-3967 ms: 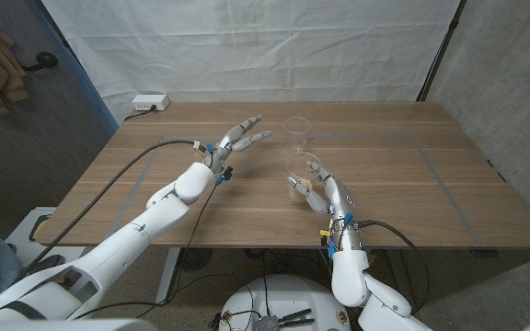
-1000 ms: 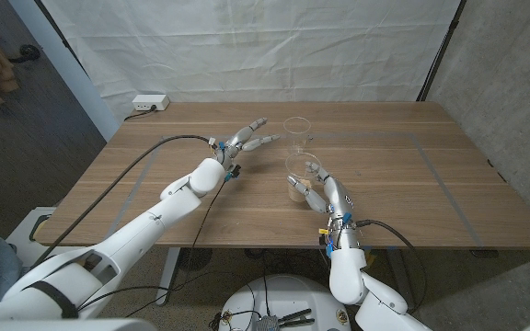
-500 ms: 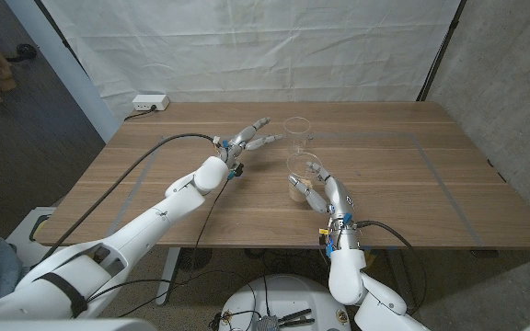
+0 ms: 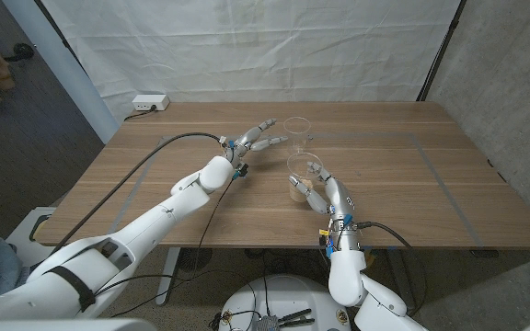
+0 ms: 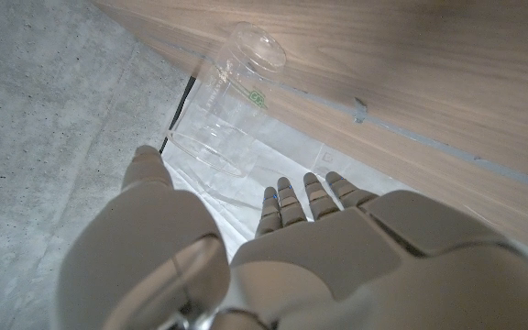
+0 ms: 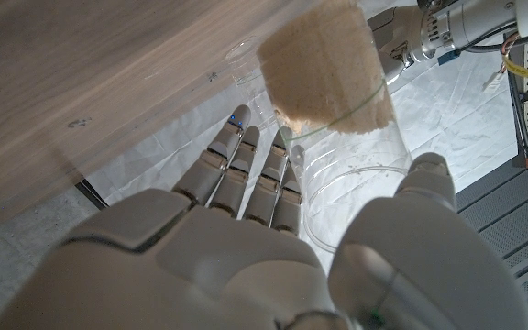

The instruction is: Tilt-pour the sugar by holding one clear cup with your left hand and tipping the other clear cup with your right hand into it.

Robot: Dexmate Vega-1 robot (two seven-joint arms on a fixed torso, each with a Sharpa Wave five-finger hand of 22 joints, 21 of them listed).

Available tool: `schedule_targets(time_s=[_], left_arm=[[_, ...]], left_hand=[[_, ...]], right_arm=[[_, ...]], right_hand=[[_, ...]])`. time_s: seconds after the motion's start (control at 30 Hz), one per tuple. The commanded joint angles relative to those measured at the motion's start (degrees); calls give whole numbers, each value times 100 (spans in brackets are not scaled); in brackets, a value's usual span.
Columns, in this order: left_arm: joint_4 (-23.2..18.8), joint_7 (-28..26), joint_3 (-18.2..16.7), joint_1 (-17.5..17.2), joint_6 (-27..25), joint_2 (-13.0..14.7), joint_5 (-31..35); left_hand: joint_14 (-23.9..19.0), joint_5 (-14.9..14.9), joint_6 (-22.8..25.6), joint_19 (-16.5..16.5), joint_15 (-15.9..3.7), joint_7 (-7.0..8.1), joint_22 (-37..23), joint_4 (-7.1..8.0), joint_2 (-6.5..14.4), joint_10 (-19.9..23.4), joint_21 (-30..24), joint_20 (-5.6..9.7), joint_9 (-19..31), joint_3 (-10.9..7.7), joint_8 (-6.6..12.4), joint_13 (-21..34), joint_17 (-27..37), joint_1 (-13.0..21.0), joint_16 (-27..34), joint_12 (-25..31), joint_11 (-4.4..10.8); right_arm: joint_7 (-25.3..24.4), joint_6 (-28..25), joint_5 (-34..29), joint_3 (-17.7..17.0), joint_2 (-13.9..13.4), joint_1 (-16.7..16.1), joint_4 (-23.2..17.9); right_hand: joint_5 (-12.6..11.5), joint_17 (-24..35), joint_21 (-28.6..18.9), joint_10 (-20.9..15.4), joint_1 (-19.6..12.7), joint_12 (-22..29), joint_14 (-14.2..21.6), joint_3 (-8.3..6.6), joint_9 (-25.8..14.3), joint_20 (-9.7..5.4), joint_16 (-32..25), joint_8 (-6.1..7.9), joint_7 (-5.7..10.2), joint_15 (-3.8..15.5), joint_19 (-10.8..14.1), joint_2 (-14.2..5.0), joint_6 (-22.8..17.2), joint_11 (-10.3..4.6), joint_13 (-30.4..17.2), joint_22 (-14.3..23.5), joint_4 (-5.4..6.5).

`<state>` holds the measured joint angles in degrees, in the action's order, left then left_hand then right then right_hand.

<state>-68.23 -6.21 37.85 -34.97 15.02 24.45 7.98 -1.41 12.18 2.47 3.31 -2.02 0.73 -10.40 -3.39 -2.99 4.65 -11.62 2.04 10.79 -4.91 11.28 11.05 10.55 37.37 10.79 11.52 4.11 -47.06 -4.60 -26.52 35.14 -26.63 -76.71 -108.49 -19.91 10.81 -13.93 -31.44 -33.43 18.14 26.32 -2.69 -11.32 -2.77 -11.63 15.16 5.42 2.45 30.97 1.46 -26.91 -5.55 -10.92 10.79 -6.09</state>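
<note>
An empty clear cup [image 4: 296,133] stands upright near the table's far middle. My left hand [image 4: 259,136] is just left of it, holding nothing, with its fingertips [image 4: 278,141] close to the cup wall. In the left wrist view the empty cup [image 5: 228,110] sits between the spread thumb and fingers [image 5: 293,196], apart from both. Nearer to me stands a second clear cup [image 4: 298,179] with light-brown sugar [image 6: 324,69] in its bottom. My right hand [image 4: 325,191] holds it, fingers [image 6: 255,174] on one side and thumb [image 6: 426,188] on the other.
A white power strip [image 4: 150,102] lies at the table's far left corner. A black cable [image 4: 168,147] runs along my left arm over the table. Pale tape lines [image 4: 431,156] mark a rectangle on the wood. A white backdrop hangs behind the table.
My left hand has reached further right and away from me, closing on the empty cup. The right hand and the sugar cup have stayed put.
</note>
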Motion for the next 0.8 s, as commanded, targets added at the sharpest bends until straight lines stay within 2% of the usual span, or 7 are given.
schedule_targets(time_s=[0.03,0.8], left_arm=[[332,-18,151,195,97,-223,136],[794,-223,314,407,83,-533,319]], left_hand=[[44,27,28,59,-64,24,-17,10,-5,41,9,118,34,23,21,31,9,35,2,43,22],[60,40,12,88,-82,48,-18,15,22,26,13,128,35,33,19,33,10,52,2,41,61]], right_arm=[[1,78,47,-9,-7,7,37],[40,27,73,-72,-49,-14,-6]], right_hand=[[8,7,22,-38,-20,-24,66,29,-15,-460,2,-12,8,514,56,-56,-76,-14,-17,17,-27],[36,10,39,-47,-26,-42,58,38,-16,-458,18,-33,9,516,53,-76,-101,-10,-17,19,-20]])
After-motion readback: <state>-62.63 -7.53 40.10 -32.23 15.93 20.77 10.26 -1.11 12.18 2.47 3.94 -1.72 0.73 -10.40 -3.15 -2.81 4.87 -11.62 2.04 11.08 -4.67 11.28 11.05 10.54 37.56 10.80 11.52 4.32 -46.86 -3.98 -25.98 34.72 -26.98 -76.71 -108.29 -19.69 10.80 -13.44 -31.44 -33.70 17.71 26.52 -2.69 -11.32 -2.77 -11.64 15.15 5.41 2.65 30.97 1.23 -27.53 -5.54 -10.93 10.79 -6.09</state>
